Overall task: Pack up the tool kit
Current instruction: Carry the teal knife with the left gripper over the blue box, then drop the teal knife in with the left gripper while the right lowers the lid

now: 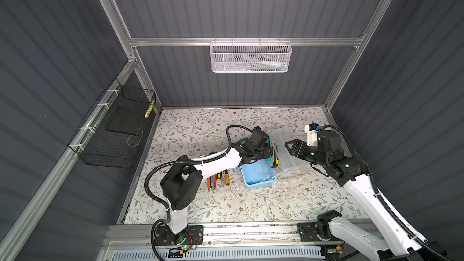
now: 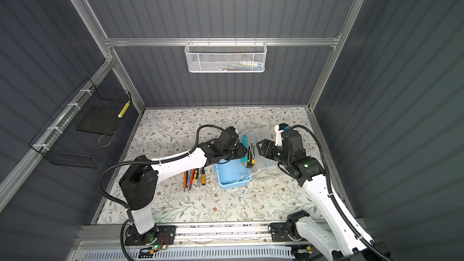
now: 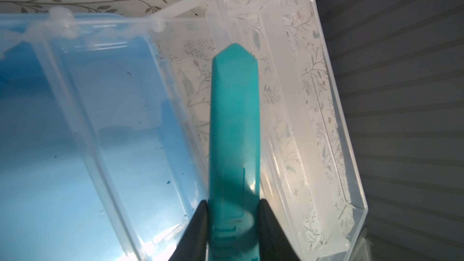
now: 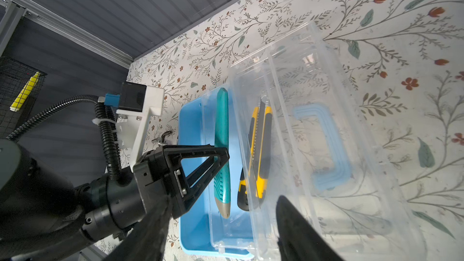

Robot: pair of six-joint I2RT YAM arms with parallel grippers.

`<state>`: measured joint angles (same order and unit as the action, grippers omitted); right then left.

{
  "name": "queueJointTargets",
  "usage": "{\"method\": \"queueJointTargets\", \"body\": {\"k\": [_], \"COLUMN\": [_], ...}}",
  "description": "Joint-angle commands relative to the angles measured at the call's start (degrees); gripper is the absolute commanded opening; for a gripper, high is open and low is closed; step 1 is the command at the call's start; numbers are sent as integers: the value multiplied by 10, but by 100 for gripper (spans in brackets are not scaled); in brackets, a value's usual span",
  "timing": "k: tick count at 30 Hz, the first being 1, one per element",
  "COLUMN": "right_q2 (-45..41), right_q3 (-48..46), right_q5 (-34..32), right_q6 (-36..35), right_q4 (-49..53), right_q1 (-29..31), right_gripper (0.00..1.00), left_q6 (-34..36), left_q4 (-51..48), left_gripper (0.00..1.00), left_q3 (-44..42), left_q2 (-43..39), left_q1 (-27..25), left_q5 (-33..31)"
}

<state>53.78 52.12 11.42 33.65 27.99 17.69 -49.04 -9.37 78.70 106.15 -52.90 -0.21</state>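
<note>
The open light-blue box (image 1: 258, 179) (image 4: 193, 197) lies mid-table, with its clear lid (image 1: 288, 151) and blue handle (image 4: 329, 146) folded out to the right. My left gripper (image 3: 233, 212) (image 1: 270, 151) is shut on the teal tool (image 3: 234, 121) (image 4: 222, 146), holding it lengthwise over the clear tray (image 3: 301, 121) in the box. The yellow-black utility knife (image 4: 258, 151) (image 2: 251, 158) lies alongside it in clear plastic. My right gripper (image 1: 288, 147) (image 4: 221, 227) hangs open and empty above the lid. Several screwdrivers (image 1: 218, 178) lie left of the box.
A white mesh basket (image 1: 251, 57) hangs on the back wall. A black wire basket (image 1: 118, 131) with a yellow item (image 1: 150, 110) hangs on the left wall. The right wall stands off to the right of the lid. Floral table (image 1: 226, 204) spreads in front of the box.
</note>
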Motion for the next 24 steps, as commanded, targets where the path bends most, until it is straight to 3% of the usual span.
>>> {"method": "queueJointTargets", "body": {"k": [1, 10, 14, 24], "right_q2": [-11, -6, -3, 12], "right_q3": [-10, -14, -12, 0], "right_q5": [-3, 2, 5, 19], "right_q6": [-9, -13, -12, -18], "right_q4": [7, 1, 0, 6], "right_q1": [-3, -4, -4, -4], "right_gripper": [66, 67, 67, 67], "left_q6": [-15, -19, -17, -2], "left_q4": [-13, -32, -47, -43], "left_gripper": [22, 27, 39, 55], "left_q3": [6, 5, 14, 12], "left_q2": [6, 15, 24, 7], "left_q1": [-4, -4, -5, -5], "left_q5": [-18, -38, -40, -49]}}
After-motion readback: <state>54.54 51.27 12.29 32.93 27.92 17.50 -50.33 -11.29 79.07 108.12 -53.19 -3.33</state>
